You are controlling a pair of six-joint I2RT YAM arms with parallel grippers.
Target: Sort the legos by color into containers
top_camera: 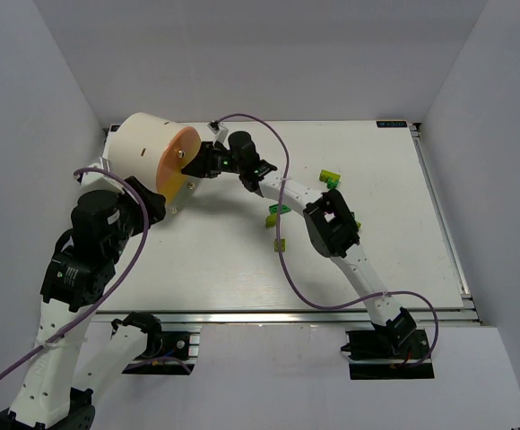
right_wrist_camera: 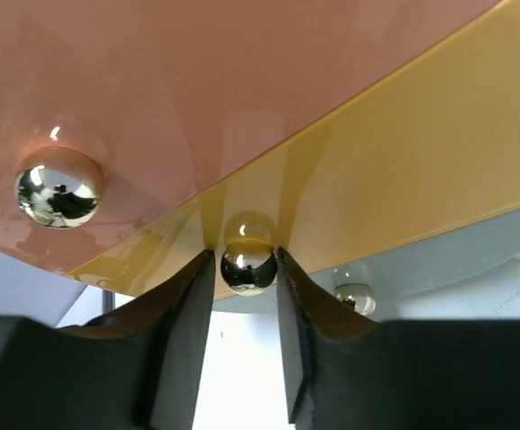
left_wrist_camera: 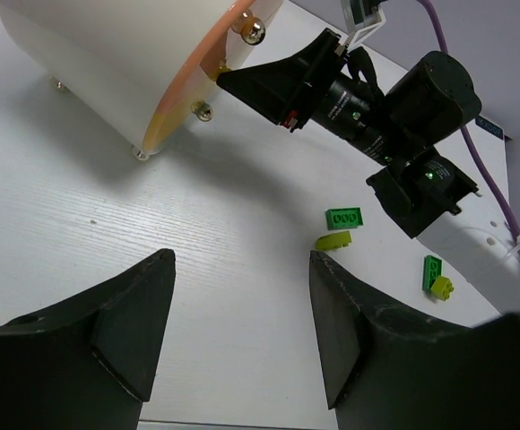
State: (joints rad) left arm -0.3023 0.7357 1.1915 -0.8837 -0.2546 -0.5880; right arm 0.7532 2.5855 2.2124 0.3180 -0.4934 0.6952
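Observation:
The cream-white drum (top_camera: 143, 143) lies on its side at the back left, its orange round face (top_camera: 177, 166) turned to the right. My right gripper (right_wrist_camera: 245, 257) is shut on a small shiny knob (right_wrist_camera: 247, 270) at the lower edge of that face (right_wrist_camera: 242, 81); another knob (right_wrist_camera: 58, 185) sits to the left. In the top view the right gripper (top_camera: 191, 167) meets the face. My left gripper (left_wrist_camera: 242, 260) is open and empty above bare table in front of the drum (left_wrist_camera: 108, 54). A dark green lego (left_wrist_camera: 344, 217) and a yellow-green lego (left_wrist_camera: 333, 240) lie beyond it. No cyan lego shows.
More legos lie mid-table: a green and yellow-green pair (left_wrist_camera: 436, 278), a yellow-green one (top_camera: 280, 244), and a pair at the back (top_camera: 331, 177). The right arm (top_camera: 332, 224) stretches across the middle of the table. The table's near edge is a metal rail (top_camera: 287, 315).

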